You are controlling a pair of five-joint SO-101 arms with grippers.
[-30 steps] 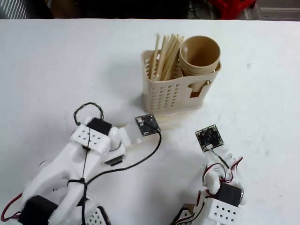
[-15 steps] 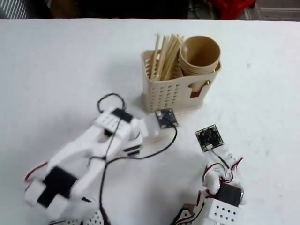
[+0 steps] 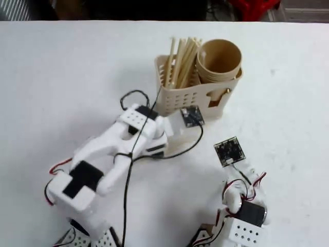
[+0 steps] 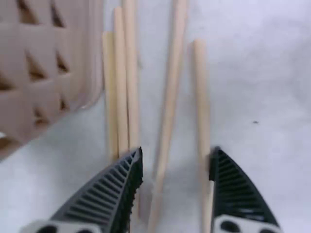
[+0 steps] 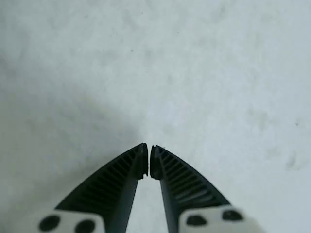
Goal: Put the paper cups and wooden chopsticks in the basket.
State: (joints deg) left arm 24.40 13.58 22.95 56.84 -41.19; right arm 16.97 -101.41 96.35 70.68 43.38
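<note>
The high view gives the basket (image 3: 177, 105) on the counter (image 3: 77, 62), holding paper cups (image 3: 220, 59) and upright chopsticks (image 3: 180, 54). The left wrist view adds loose chopsticks (image 4: 167, 97) lying flat just beside the basket wall, hidden from above by the arm. The left end effector (image 4: 176, 153) is released and spread across them, while the right end effector (image 5: 148, 148) is clenched on nothing over bare counter.

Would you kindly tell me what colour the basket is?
Cream basket, with slotted walls; clearest in the high view.
</note>
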